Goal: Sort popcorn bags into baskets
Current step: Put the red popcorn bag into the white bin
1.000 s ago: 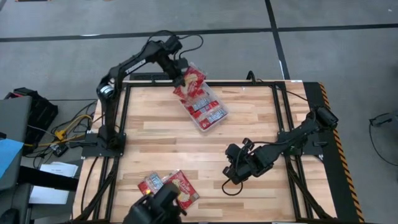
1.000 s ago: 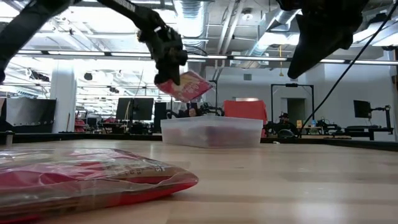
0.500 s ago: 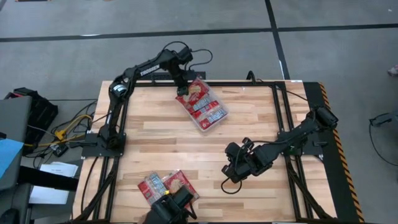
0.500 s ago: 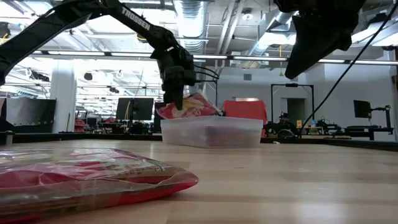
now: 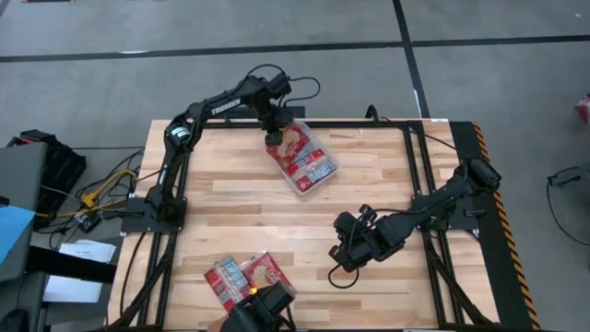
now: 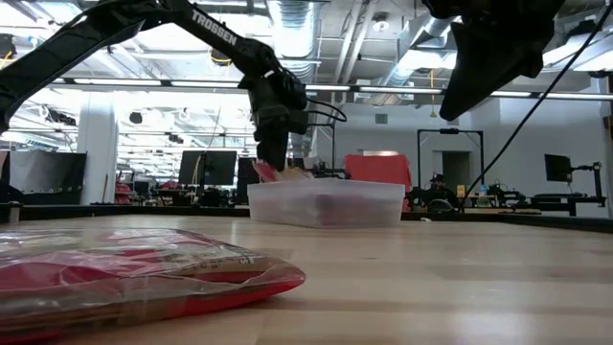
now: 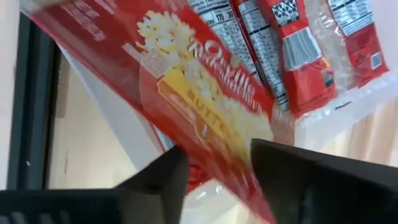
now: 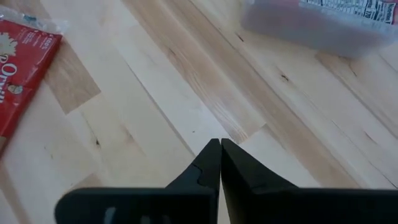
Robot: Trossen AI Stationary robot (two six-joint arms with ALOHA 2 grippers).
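Note:
The clear tub (image 5: 300, 190) sits at the table's far middle with several red popcorn bags lying flat inside. My left gripper (image 5: 274, 138) points down over the tub's far-left end, fingers apart. A bag with a yellow popcorn picture (image 7: 205, 93) lies tilted on the packets below it, one end poking above the rim (image 6: 287, 173). That bag's near edge runs through the gap between the fingers (image 7: 217, 177). Other bags (image 5: 249, 275) lie flat near the table's near-left edge. My right gripper (image 5: 346, 254) hovers shut over the right middle of the table. My left gripper comes at the picture bag from above with its fingers (image 7: 155, 183) spread on either side of the bag's edge (image 7: 239, 171). Whether either finger touches the bag, I cannot tell. The bag rests on the packets in the tub.
Bare wood lies between the tub and the near bags. One near bag fills the low view's foreground (image 6: 144, 273). A dark object (image 5: 263, 312) stands at the near edge over those bags. Black frame rails run along the table's edges.
My left gripper has come down toward the tub's far-left end. The picture bag, carried tilted above the tub a second ago, has sunk onto the packets inside. Only its tip now shows over the rim. The dark object at the near edge has shifted right.

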